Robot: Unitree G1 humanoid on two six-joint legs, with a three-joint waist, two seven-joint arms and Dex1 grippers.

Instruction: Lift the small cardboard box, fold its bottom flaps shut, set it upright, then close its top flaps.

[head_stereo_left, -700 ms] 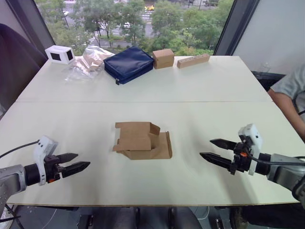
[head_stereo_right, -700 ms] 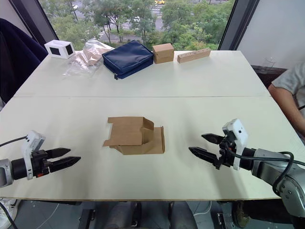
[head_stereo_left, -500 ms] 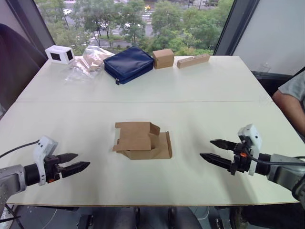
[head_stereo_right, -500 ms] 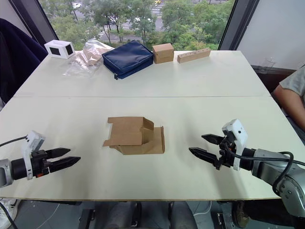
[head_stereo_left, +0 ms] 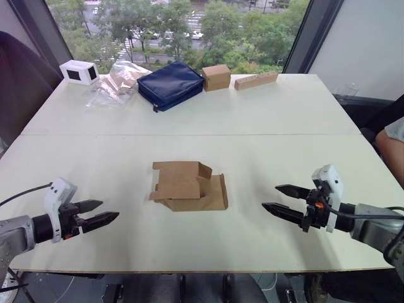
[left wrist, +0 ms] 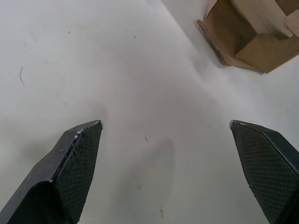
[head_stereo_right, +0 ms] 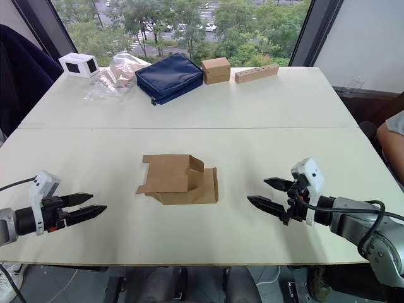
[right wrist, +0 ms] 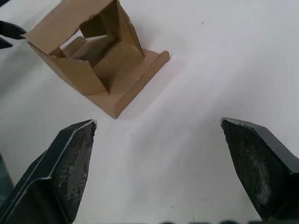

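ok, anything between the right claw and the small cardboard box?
No. In the right wrist view, only bare white table lies between the open right claw and the small cardboard box. The head views agree.

Small cardboard box (head_stereo_left: 188, 186): plain brown, unprinted, paler tan on inner flap faces. Counter (head_stereo_left: 265, 126): off-white, no pattern. Both grippers, left gripper (head_stereo_left: 96, 215) & right gripper (head_stereo_left: 280, 200): black fingers w/ fine cross-hatch texture on pads, white housing behind. Far edge: navy blue pouch (head_stereo_left: 170, 84), squarer tan box (head_stereo_left: 216, 77), long tan block (head_stereo_left: 255, 80), clear plastic bag (head_stereo_left: 117, 81), white device w/ dark face (head_stereo_left: 79, 72).
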